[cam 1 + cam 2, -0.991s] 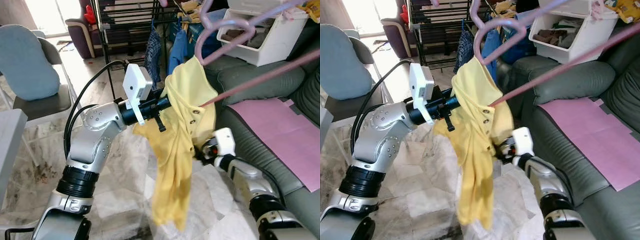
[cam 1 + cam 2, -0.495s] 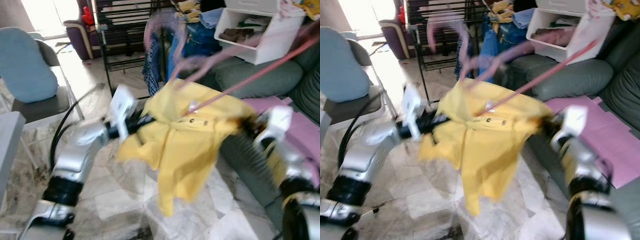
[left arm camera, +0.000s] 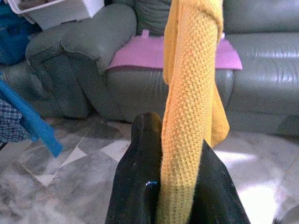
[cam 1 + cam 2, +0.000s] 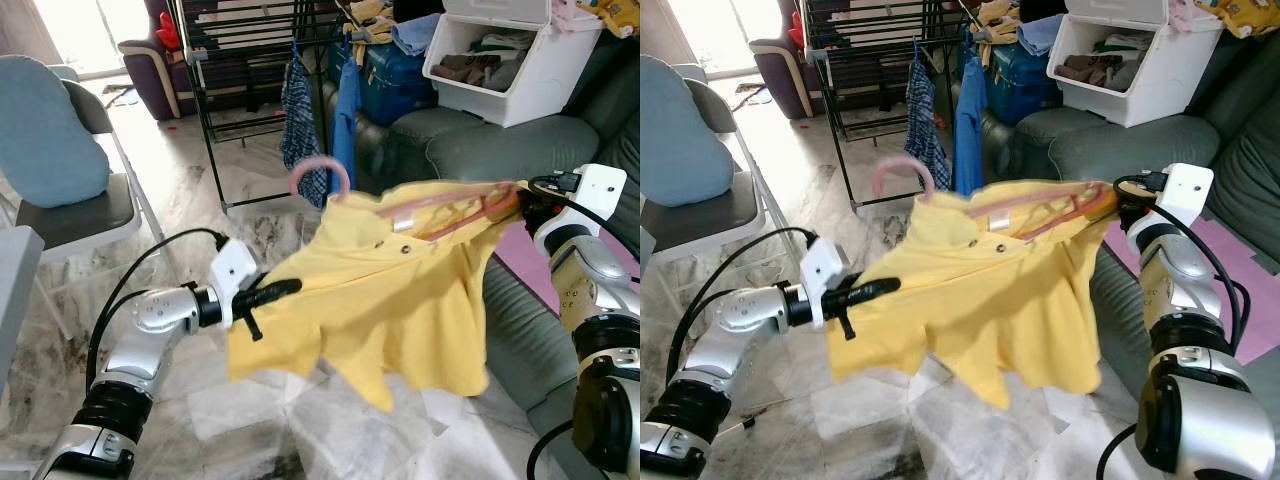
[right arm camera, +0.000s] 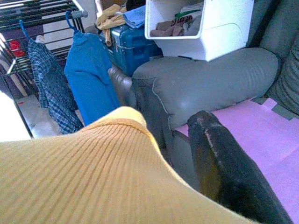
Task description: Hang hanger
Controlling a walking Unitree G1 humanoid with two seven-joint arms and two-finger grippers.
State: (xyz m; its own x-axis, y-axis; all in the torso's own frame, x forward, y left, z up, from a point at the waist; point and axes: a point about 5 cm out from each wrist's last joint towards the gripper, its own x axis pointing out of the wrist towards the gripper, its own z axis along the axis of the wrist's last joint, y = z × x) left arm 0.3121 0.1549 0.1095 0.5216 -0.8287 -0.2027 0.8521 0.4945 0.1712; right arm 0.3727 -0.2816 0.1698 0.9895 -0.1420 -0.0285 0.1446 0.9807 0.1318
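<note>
A yellow shirt (image 4: 400,300) hangs on a pink hanger (image 4: 440,205) and is stretched between my two arms over the floor. The hanger's hook (image 4: 320,178) points toward the black drying rack (image 4: 240,90). My left gripper (image 4: 278,290) is shut on the shirt's lower left edge; in the left wrist view the yellow fabric (image 3: 189,102) runs between the two black fingers (image 3: 133,186). My right gripper (image 4: 515,200) is shut on the shirt's right shoulder, where the hanger's end lies. In the right wrist view one black finger (image 5: 224,172) stands beside the yellow cloth (image 5: 84,177).
A plaid garment (image 4: 300,125) and a blue garment (image 4: 345,110) hang on the rack. A grey sofa (image 4: 480,145) with a pink sheet (image 4: 1250,270) runs along the right, with a white bin (image 4: 500,60) of clothes on it. A chair with a blue cushion (image 4: 50,130) stands at left.
My arms have spread apart, the right one rising to the right, the left dropping low. The shirt went from a hanging bunch to a wide stretch, and the hanger now sits farther from the camera.
</note>
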